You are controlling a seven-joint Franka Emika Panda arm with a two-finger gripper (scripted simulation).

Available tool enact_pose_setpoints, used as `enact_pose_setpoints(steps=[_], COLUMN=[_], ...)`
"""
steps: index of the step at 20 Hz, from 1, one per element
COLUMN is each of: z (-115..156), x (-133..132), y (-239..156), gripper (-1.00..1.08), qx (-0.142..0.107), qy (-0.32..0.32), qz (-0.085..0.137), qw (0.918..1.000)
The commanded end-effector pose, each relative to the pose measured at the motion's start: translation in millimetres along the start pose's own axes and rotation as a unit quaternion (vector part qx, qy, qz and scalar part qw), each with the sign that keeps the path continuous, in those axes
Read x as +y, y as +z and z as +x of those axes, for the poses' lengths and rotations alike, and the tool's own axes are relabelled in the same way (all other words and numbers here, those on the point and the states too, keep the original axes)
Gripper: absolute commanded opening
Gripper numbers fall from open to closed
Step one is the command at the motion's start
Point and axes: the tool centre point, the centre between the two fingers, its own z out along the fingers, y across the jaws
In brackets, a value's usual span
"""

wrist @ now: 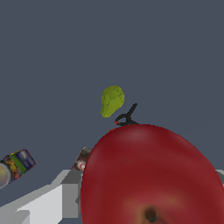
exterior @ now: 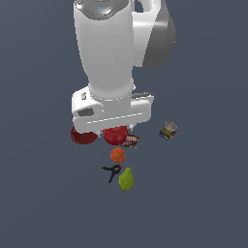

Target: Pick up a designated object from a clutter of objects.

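Observation:
The glossy red apple sits directly under my gripper, in the middle of the clutter. In the wrist view the apple fills the space between the fingers, its dimpled top facing the camera. One light grey finger lies against one side of it, and a sliver of the other finger shows at the opposite side. My gripper looks shut on the apple. The fingertips themselves show below the hand in the exterior view. I cannot tell whether the apple rests on the floor.
A dark red bowl lies to the left of the apple in the exterior view, not touching it. Around the apple lie a brown packet, an orange, a black clamp, a green pear and a colourful can.

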Motion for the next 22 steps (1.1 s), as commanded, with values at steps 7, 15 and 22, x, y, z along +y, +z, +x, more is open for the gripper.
enact_pose_setpoints(steps=[7, 15, 22], z=[-6, -8, -7], x=[74, 120, 140], y=[-71, -115, -133], gripper=[-1.00, -1.00, -1.00], qx=[0.001, 0.001, 0.001], qy=[0.000, 0.000, 0.000], qz=[-0.001, -0.001, -0.001], qw=[1.0000, 1.0000, 1.0000])
